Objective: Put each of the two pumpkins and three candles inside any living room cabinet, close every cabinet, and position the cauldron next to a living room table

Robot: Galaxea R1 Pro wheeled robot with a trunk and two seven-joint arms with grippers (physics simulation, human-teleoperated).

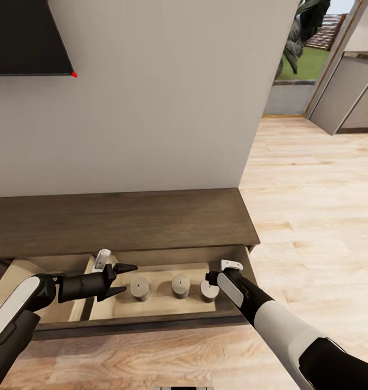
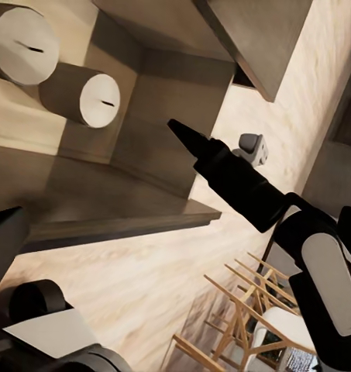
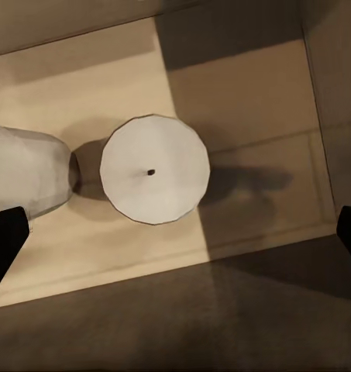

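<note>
Right wrist view: the candle (image 3: 154, 169) stands free between wide-spread right fingers (image 3: 5, 246); rigid, light, grip its sides.

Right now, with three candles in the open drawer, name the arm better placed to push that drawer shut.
Probably left. Its hand is open and empty, low by the drawer front's left part. The right hand hangs open inside the drawer above the third candle, so it must lift out first.
</note>
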